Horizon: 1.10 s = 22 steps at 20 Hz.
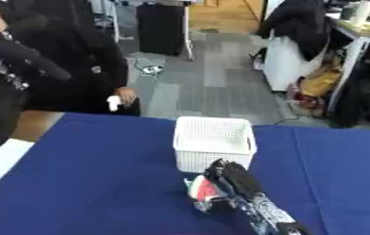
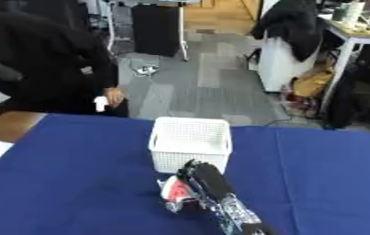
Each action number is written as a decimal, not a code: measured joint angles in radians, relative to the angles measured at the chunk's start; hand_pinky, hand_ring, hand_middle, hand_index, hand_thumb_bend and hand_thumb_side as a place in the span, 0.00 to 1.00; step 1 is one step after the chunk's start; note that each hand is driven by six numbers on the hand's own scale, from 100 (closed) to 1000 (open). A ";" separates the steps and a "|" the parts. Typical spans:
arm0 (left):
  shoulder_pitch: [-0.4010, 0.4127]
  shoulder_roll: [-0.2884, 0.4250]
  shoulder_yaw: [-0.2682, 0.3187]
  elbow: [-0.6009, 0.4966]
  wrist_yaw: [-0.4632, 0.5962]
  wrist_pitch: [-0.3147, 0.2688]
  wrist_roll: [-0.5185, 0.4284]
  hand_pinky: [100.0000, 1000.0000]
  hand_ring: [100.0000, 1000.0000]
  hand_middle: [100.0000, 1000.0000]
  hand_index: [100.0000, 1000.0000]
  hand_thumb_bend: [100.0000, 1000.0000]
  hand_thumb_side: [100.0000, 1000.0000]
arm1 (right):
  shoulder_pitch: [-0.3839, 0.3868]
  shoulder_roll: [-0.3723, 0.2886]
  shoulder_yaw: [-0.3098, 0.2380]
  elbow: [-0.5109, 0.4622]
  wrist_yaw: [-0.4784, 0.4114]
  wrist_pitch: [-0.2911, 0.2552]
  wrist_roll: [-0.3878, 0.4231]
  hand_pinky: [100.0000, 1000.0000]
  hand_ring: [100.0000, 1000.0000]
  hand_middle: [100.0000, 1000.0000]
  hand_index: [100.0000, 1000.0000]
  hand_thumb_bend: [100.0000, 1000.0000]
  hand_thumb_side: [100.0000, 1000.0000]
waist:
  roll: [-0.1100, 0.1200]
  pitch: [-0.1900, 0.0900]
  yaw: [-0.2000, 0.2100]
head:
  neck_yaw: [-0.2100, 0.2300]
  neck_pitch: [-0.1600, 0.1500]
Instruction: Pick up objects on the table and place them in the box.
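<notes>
Your robot's right hand (image 1: 232, 179) is black, its fingers built of dark, glossy segments. Behind the hand, toward the lower edge, the forearm (image 1: 270, 216) turns to silver metal joints broken by black sections, with pale highlights glinting along its length.

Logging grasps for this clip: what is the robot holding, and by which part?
The right hand is curled on a red-and-white object, gripping its right side; what the object is cannot be told.

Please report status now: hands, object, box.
Right hand fingers curled on red-white object, just before white box. Left hand raised at upper left. Nothing between object and box.
</notes>
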 measured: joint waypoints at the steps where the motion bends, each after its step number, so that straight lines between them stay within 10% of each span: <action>1: 0.000 0.000 0.000 0.000 0.000 0.000 0.000 0.57 0.53 0.69 0.64 0.03 0.83 | 0.002 0.000 0.000 -0.008 -0.012 0.001 0.001 0.00 0.00 0.12 0.36 0.52 0.35 | 0.000 0.000 0.000 | 0.000 0.000; 22: 0.000 0.000 -0.001 0.000 0.002 0.003 -0.003 0.57 0.53 0.69 0.64 0.03 0.83 | -0.115 -0.093 0.002 -0.258 -0.348 0.105 0.117 0.00 0.00 0.12 0.31 0.52 0.34 | -0.004 -0.001 0.004 | -0.017 0.006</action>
